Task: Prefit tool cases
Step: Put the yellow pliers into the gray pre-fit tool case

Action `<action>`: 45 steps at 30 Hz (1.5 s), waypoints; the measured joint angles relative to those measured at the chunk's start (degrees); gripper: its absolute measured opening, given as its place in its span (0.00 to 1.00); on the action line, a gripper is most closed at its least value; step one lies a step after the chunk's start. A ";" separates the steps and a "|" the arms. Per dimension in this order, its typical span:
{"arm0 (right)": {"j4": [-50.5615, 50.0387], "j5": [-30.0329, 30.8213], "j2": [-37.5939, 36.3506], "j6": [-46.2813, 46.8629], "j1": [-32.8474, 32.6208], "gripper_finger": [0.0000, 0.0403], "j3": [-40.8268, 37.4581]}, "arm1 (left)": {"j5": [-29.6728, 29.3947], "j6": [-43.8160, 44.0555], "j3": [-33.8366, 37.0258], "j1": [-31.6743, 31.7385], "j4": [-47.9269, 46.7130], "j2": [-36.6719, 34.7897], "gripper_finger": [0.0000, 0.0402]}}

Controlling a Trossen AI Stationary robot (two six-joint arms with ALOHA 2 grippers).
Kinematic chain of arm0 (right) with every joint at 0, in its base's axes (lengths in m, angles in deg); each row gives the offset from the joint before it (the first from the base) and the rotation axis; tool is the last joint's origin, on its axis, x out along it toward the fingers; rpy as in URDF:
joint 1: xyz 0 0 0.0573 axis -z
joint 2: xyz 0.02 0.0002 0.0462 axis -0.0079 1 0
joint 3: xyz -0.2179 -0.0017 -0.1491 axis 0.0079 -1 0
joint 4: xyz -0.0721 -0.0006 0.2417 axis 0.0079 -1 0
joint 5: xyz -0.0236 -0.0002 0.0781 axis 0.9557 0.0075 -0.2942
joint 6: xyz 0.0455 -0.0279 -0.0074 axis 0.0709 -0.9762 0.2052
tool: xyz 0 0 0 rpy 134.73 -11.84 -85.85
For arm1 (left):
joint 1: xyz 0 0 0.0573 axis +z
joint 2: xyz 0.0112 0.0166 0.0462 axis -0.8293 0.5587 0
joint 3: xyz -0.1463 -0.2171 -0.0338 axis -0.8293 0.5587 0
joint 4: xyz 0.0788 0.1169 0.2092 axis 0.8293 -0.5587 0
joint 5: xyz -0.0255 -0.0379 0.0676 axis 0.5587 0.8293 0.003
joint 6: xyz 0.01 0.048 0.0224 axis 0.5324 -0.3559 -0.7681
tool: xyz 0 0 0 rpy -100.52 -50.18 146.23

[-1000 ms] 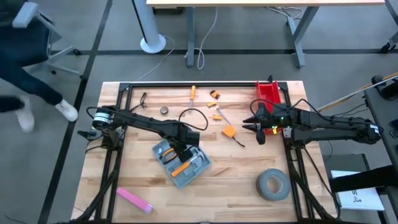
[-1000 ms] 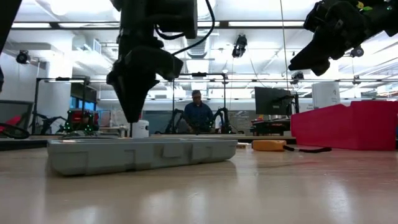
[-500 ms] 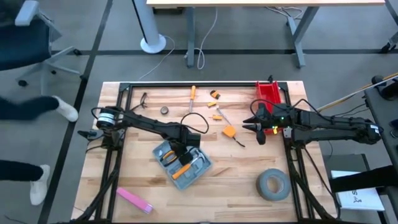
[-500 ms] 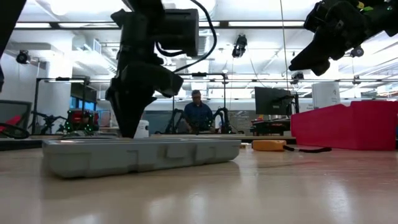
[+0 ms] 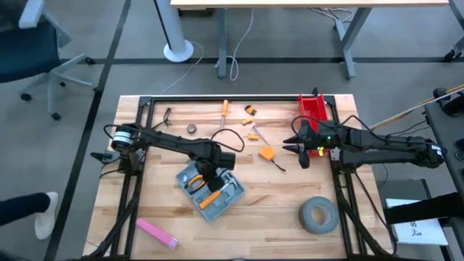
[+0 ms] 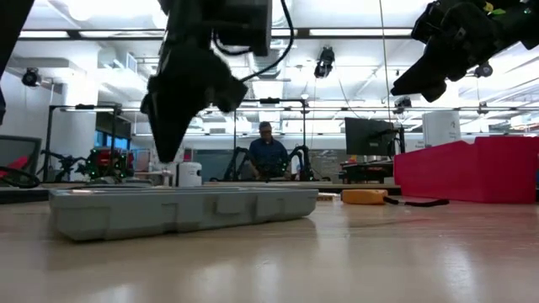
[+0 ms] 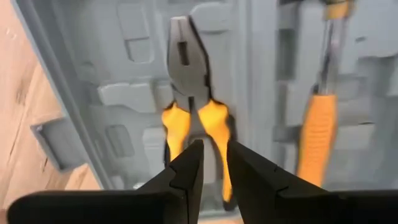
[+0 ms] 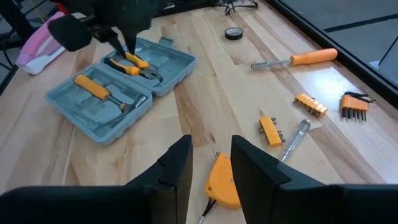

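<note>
The case [image 5: 211, 188] lies open and flat on the table [image 5: 275, 217], a little left of centre, nearer the front edge than the loose tools; a pink block [image 5: 156, 233] sits by the left front corner and a grey tape roll [image 5: 317, 215] by the right. In its moulded recesses rest orange-handled pliers [image 7: 188, 106] and beside them an orange-handled hammer [image 7: 320, 118]. The left gripper [image 7: 211, 163] hangs just above the pliers' handles, its fingers narrowly parted and empty, holding nothing; in the low view its tip stands clear above the case's rim.

The case looks like thin rigid plastic — light, stiff, smooth-skinned, likely to skate on the wood if pushed from one side; the shallow walls would be the place to pinch it, or the corner by the latch tab, since the flat floor offers nothing to grip. The pliers seem heavy for their size and are best taken across both handles; pressing a tool home may tip or shift the tray unless it is steadied.

Farther back, an orange tape measure [image 8: 224, 180], a screwdriver [image 8: 297, 59] and bits [image 8: 269, 130] lie scattered. The right gripper [image 8: 210, 163] waits in the air near the red bin [image 5: 315, 110], well apart from the case — fingers slightly apart, empty.
</note>
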 joint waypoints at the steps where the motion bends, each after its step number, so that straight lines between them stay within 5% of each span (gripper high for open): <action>1: -0.02 0.01 0.00 -0.03 0.00 0.21 0.00 | -0.05 0.02 1.12 0.03 0.86 0.00 0.19; 9: -0.11 0.03 0.04 -0.15 0.00 0.23 0.00 | 5.66 2.78 12.22 0.22 15.47 -0.33 0.19; 23: 0.20 0.10 0.02 -0.63 0.00 0.24 0.00 | 1.08 1.22 -1.31 0.42 0.10 -0.79 0.18; 29: 0.19 0.10 0.02 -0.73 0.00 0.22 0.00 | 1.18 1.23 2.09 0.28 0.52 0.29 0.16; 36: 0.17 0.12 0.02 -0.58 0.00 0.21 0.00 | 6.78 2.14 11.28 0.40 12.59 -0.07 0.15; 41: -0.11 0.14 0.02 -0.39 0.00 0.24 0.00 | 7.37 1.84 9.48 1.05 8.10 -0.28 0.16; 45: -0.11 0.21 0.02 -0.41 0.00 0.25 0.00 | 1.51 1.40 4.03 1.43 5.57 -0.57 0.16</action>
